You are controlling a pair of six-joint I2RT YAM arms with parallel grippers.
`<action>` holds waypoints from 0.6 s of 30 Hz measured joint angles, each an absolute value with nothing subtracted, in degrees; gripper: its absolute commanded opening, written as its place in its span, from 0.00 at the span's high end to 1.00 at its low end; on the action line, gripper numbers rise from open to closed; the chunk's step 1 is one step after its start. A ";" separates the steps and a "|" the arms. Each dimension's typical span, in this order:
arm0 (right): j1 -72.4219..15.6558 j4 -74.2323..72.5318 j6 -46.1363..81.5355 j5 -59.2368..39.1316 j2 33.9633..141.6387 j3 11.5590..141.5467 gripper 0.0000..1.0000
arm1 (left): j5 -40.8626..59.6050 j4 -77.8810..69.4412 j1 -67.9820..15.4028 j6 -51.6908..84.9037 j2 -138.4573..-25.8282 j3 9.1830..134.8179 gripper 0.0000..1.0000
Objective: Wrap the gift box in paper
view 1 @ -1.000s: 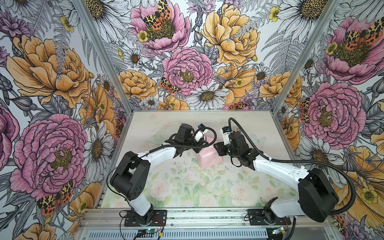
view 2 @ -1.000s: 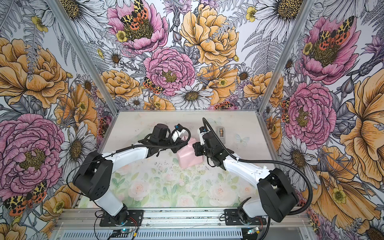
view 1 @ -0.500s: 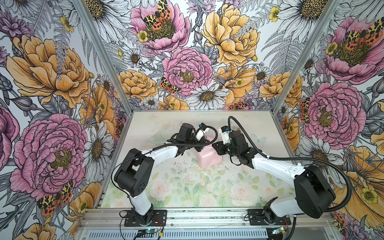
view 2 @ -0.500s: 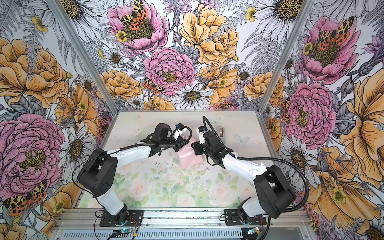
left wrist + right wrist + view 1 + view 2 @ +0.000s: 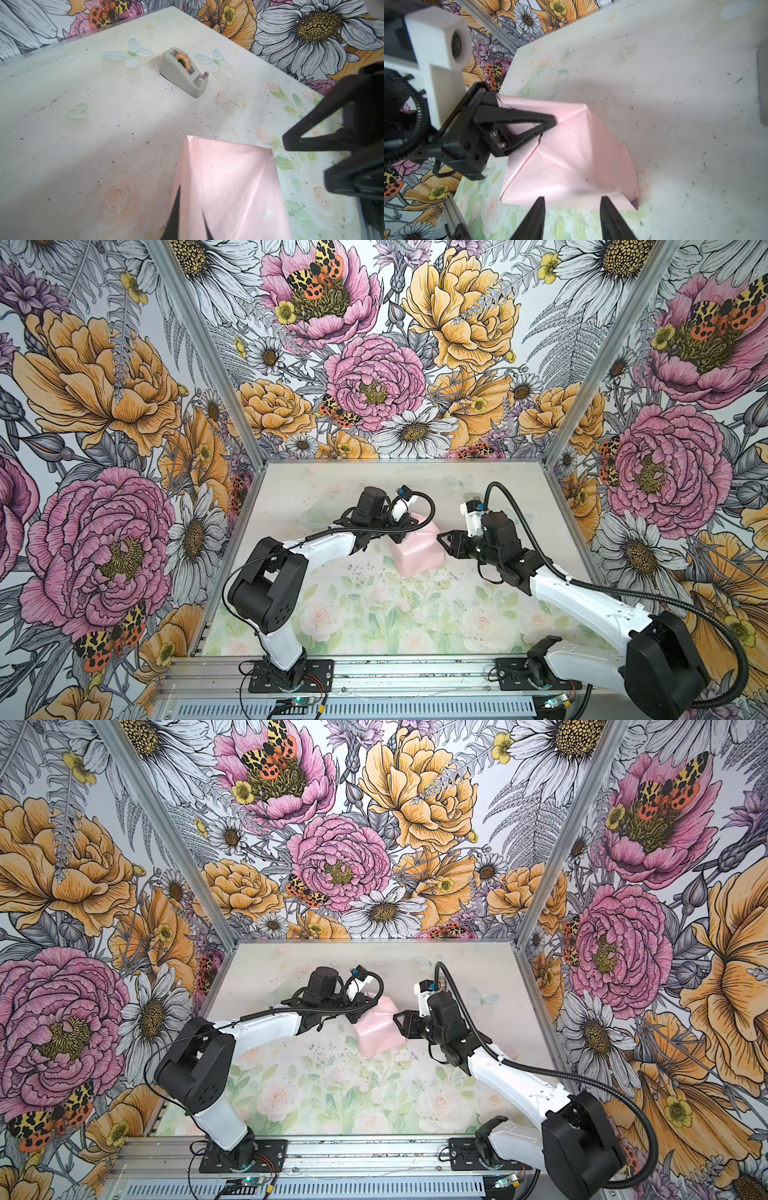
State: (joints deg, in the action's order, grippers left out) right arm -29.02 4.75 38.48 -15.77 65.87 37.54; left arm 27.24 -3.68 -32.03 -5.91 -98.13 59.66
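The gift box is hidden from every view. What shows is the paper (image 5: 417, 549), folded up into a boxy bundle with its pale pink face outward. A sliver of lilac peeks out at one lower corner in the right wrist view (image 5: 635, 202). Creases run diagonally across its faces, and one fold rises to a peak.

The bundle sits on the table (image 5: 374, 614) on the arm-base side of the tape dispenser (image 5: 182, 70), with a stretch of bare, speckled surface between the two.

The left gripper (image 5: 548, 124) is on the side of the bundle away from the dispenser. Its fingers are pressed together on the upper fold of the paper, pinching it. In both top views it reaches in over the bundle's left upper edge (image 5: 365, 1006).

The right gripper (image 5: 572, 198) stands just beside the bundle, between it and the dispenser in a top view (image 5: 446, 541). Its jaws are spread apart and hold nothing, and their tips are beside the paper's right edge in the top views.

The dispenser is grey and carries an amber roll of tape. No writing on it can be read.
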 measured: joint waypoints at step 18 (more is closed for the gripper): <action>-31.16 -5.54 53.93 -20.34 69.89 30.89 0.43 | 22.79 -3.95 -33.52 -5.89 -94.91 56.82 1.00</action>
